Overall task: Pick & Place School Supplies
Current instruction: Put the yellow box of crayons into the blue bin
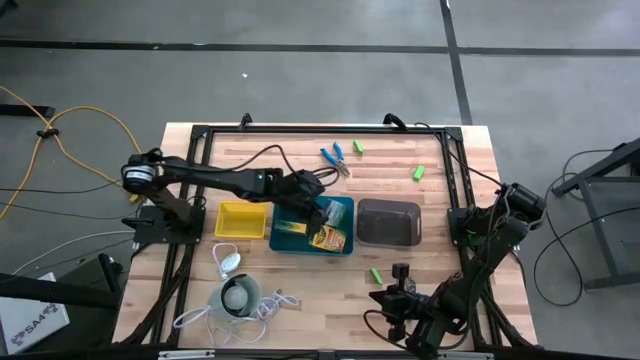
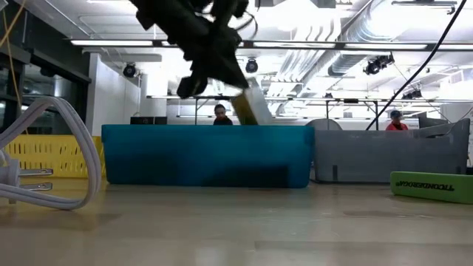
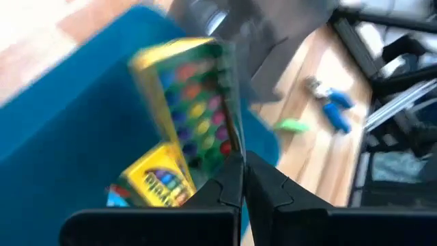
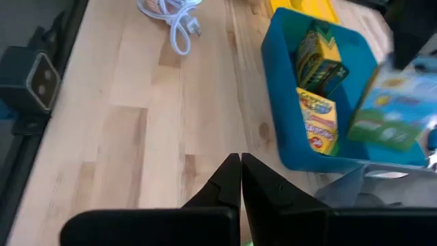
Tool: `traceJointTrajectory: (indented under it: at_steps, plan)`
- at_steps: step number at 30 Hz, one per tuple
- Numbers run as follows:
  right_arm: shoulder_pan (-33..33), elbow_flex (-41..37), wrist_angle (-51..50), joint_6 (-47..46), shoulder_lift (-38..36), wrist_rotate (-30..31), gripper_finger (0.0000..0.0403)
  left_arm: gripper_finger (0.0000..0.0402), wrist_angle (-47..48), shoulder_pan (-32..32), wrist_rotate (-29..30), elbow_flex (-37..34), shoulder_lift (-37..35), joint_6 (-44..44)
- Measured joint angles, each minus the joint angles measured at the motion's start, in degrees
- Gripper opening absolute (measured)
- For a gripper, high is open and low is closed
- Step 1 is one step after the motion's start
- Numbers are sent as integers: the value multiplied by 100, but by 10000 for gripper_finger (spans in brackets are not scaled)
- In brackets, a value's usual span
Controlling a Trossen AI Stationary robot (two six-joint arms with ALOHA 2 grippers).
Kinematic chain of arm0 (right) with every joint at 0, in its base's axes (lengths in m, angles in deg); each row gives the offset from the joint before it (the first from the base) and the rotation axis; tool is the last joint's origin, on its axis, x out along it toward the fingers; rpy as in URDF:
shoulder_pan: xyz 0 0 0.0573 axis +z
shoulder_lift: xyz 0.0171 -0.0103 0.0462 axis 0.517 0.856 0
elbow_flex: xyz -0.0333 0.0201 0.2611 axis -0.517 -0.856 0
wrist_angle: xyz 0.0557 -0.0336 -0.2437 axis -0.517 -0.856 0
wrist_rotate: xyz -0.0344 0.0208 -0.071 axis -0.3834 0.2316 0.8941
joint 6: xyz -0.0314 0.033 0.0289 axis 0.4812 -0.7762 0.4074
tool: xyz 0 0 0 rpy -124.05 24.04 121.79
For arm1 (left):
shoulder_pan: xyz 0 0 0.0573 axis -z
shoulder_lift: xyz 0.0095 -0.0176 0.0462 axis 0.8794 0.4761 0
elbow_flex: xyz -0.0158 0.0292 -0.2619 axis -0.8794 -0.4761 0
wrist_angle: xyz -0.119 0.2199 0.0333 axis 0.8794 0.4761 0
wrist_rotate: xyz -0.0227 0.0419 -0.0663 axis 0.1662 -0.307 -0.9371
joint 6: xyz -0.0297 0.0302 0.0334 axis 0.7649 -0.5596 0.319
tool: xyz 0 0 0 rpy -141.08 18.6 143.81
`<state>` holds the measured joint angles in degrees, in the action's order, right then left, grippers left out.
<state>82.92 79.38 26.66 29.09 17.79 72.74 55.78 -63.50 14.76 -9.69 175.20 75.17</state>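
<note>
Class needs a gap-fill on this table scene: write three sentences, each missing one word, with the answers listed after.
1. The left hand holds a flat green-and-white pack over the ____ plastic tray.
2. Two yellow-and-green crayon boxes lie ____ that tray.
3. The dark grey plastic tray sits on that tray's ____ side in the high view.

Answers: teal; inside; right

I'm looking down on a pale wooden table (image 1: 300, 300) with a black frame around its edges. Sitting directly on it in a row are a yellow tray (image 1: 240, 219), a teal tray (image 1: 343, 207) and a dark grey tray (image 1: 389, 221). One blue-handled tool lies toward the far edge, with lime-green blocks (image 1: 419, 172) scattered about. A white round gadget (image 1: 238, 296) and its cord (image 1: 195, 316) rest near the front.
</note>
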Motion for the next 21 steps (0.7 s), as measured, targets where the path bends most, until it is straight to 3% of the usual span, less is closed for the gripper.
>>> traceJointTrajectory:
  at_steps: [11, 21]
  plan:
    - [-35, 0, -86, -31, 0, -31, 3, 11, 167, -261, -458, 10, 545, -43]
    - [-33, 2, -88, -57, 0, -33, 3, 71, 227, -298, -248, -7, 554, -581]
